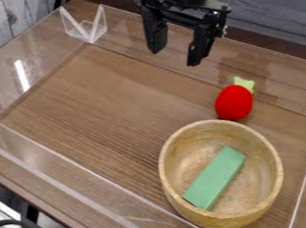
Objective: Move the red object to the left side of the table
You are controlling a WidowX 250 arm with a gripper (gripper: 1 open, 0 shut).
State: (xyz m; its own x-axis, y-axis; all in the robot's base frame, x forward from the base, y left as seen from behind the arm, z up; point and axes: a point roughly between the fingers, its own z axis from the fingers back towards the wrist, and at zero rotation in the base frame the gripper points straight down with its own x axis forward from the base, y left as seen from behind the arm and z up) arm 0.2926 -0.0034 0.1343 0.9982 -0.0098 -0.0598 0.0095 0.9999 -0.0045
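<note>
Looking past the bowl point(169, 193) and the green block point(215, 177) inside it, I find the red object point(234, 102) just beyond the rim, on the right of the table point(92, 107) as pictured. It looks light, perhaps slightly soft — I'd take its rounded body across the middle, gently, lest it roll or squirt out. Farther back, my end effector point(179, 53) hangs released, fingers apart — holding nothing.
</note>
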